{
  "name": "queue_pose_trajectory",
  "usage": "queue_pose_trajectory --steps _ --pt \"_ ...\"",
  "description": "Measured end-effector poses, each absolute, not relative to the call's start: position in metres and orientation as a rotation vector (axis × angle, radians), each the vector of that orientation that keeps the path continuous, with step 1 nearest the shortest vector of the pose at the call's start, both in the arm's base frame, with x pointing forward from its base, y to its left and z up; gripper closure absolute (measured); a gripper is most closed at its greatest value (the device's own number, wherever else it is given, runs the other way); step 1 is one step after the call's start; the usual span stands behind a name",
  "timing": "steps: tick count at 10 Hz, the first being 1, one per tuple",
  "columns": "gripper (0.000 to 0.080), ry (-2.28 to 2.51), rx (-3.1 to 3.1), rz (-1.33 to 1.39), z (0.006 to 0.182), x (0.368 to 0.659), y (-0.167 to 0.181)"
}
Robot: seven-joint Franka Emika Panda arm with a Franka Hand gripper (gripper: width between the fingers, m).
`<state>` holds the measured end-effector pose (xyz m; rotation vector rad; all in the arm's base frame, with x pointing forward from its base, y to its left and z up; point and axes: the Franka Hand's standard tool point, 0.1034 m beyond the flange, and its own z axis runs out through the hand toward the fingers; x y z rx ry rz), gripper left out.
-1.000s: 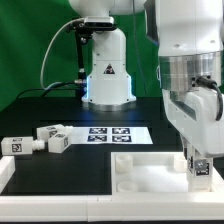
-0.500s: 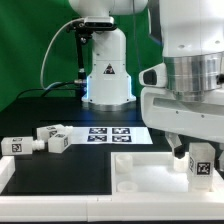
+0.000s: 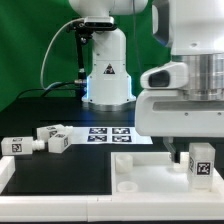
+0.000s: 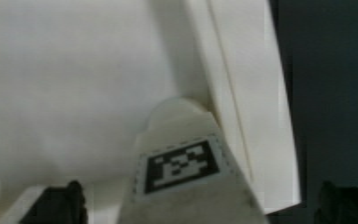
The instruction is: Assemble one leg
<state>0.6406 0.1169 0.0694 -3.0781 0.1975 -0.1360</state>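
One leg (image 3: 200, 163), a white block with a tag facing the camera, stands upright at the exterior view's right end of the large white tray-like piece (image 3: 150, 172). My gripper (image 3: 198, 150) is straight above it, its hand and left finger in plain view. In the wrist view the leg (image 4: 185, 165) lies between the two dark fingertips (image 4: 60, 203), with a gap showing on each side, so the gripper (image 4: 197, 205) is open around it. The tray's white surface (image 4: 69, 90) fills the background.
Three more tagged legs (image 3: 15, 146), (image 3: 52, 139) lie at the exterior view's left on the black table. The marker board (image 3: 110, 135) lies behind the tray. My own white base (image 3: 106, 75) stands at the back. The table's near edge runs just in front of the tray.
The wrist has turned over the leg, and its wide white body now reaches toward the exterior view's left. The leg has stayed in the same spot on the tray.
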Motion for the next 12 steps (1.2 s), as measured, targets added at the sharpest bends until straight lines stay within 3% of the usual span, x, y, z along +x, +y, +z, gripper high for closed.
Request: queue_pose_trajectory --steps 3,5,6,12 --pt "0.0190 0.275 -3.068 -0.136 0.0693 0.6414 0.1174" --pt "0.0477 0.462 -3.039 -0.129 0.0691 0.6413 0.1176" --pt "0.0511 0.640 -3.009 -0.107 0.0686 0.6399 0.1153" --pt "0.0511 1.707 -2.484 -0.046 0.0655 0.6388 0.1183"
